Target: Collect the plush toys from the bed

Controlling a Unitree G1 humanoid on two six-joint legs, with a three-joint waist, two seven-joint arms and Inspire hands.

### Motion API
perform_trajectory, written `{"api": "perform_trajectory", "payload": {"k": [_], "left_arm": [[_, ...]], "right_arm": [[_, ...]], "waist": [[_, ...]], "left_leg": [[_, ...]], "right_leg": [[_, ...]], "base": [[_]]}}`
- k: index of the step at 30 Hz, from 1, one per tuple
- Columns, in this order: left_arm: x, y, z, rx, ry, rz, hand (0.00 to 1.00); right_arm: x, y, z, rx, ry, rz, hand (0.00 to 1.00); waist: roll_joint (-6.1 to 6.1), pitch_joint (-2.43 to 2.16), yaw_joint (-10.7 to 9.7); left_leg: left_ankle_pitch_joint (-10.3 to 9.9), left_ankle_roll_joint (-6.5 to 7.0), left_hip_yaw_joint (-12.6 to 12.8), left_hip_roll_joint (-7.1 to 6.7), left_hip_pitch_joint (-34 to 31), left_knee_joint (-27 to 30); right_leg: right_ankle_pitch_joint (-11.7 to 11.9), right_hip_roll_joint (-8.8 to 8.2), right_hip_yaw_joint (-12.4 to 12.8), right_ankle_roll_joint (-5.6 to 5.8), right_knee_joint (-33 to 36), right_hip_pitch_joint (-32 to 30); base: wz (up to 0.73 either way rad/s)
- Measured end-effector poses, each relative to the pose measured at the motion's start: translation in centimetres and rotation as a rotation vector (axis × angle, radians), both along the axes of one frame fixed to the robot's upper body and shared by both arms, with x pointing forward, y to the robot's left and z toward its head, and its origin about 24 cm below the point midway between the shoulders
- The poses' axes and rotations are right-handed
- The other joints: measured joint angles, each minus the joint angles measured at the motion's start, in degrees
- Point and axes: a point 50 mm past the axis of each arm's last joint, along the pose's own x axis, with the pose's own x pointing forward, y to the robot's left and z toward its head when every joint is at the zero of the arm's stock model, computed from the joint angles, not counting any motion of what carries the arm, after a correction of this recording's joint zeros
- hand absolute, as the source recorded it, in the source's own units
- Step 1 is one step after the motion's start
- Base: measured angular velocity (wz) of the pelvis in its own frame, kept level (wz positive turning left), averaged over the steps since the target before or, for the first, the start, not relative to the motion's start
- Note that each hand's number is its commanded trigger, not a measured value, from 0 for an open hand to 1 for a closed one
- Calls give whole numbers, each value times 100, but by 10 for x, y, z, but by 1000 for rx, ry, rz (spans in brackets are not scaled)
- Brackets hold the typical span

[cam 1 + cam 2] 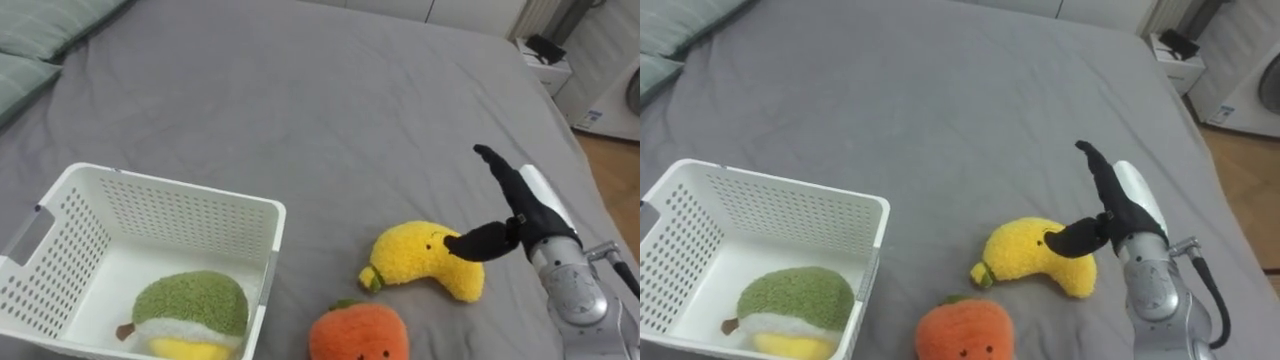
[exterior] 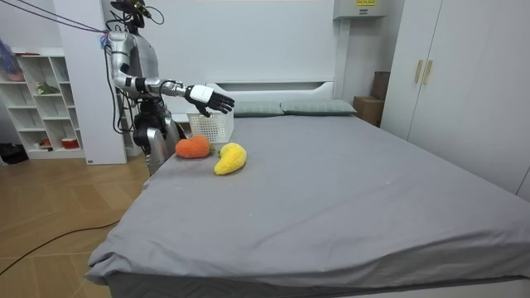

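Here, the yellow toy (image 1: 425, 262) lies loose on the bed (image 1: 330, 110), with the orange toy (image 1: 358, 334) just beside it, closer to the robot. Both are near the white basket (image 1: 170, 205), so I judge they wait their turn to be collected. A green toy (image 1: 190, 305) already sits inside the basket, against its near wall, so part of the job looks done.

The right hand (image 1: 522, 212) is released: its fingers are straight, its thumb is spread wide, and it grasps nothing. In the eye views it sits over the yellow toy's far right end. The room view shows it hanging clear above the toys rather than touching them. That wide spread probably suits a soft, bulky toy, which should give under the fingers.

The bed's grey sheet is smooth and flat, so nothing should roll or snag. Green pillows (image 1: 40, 30) lie at the head, beyond the basket. The robot stands at the bedside by the basket, on a wooden floor (image 2: 58, 223). A white shelf (image 2: 41, 99) is behind it, and a wardrobe (image 2: 464, 83) stands across the room.
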Motion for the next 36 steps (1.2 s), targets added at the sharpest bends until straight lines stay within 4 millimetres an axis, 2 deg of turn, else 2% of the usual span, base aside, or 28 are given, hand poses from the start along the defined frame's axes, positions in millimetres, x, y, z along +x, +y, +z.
{"api": "perform_trajectory", "payload": {"k": [5, 10, 15, 18, 21, 22, 24, 28, 31, 33, 36], "left_arm": [[0, 1, 1, 11, 0, -2, 0], [4, 7, 3, 28, -9, -9, 0], [13, 10, 5, 40, -36, -13, 0], [22, 9, 5, 29, -71, 0, 0], [36, 6, 6, 15, -118, -2, 0], [41, 5, 6, 10, -132, -7, 0], [48, 2, 7, 3, -152, -29, 0], [60, -3, 7, -14, -192, -56, 0], [62, -3, 8, -21, -202, -51, 0], [63, -4, 8, -24, -207, -54, 0], [64, -4, 8, -26, -218, -57, 0]], "right_arm": [[-10, -2, -11, -12, 31, -27, 0], [-22, -2, -31, -14, 114, -34, 0], [-25, -5, -48, -29, 164, -59, 0], [-16, -7, -50, -34, 153, -87, 0], [-3, -1, -44, -40, 103, -68, 0], [3, 1, -42, -51, 87, -48, 0], [13, 0, -40, -58, 76, -46, 0], [31, -5, -37, -44, 47, -89, 0], [41, -6, -33, -24, 8, -114, 0], [44, -9, -32, -28, 2, -131, 0], [47, -11, -31, -37, -10, -145, 0]], "waist": [[-14, -5, 28], [-113, -43, 120], [-167, -44, 197], [-149, -29, 220], [-128, -1, 207], [-97, 37, 205], [-57, 65, 209], [-30, 74, 233], [1, 79, 233], [39, 89, 243], [113, 81, 289]], "left_leg": [[-9, 10, 33, 12, -89, 19], [-4, 10, 65, 15, -267, 39], [5, 19, 55, 16, -526, 99], [24, 41, 46, 16, -775, 179], [51, 57, 46, 15, -1026, 213], [64, 64, 43, 11, -1112, 222], [79, 77, 34, -2, -1218, 232], [84, 85, 11, -5, -1376, 248], [85, 84, -46, -7, -1457, 258], [86, 84, -96, -10, -1504, 262], [87, 83, -147, -11, -1584, 280]], "right_leg": [[0, -5, 26, 0, 77, -111], [26, 30, 94, -12, 98, -305], [69, 38, 72, -10, 85, -535], [104, 6, 10, -12, 85, -761], [142, 4, -10, -13, 86, -1002], [158, 0, -4, -13, 84, -1087], [168, -28, -15, -7, 86, -1183], [169, -41, -62, -5, 79, -1319], [169, -43, -117, -5, 69, -1375], [169, -58, -170, -5, 68, -1403], [169, -68, -269, -4, 68, -1449]], "base": [[-2], [-6], [0], [3], [0], [0], [0], [5], [8], [13], [11]]}}
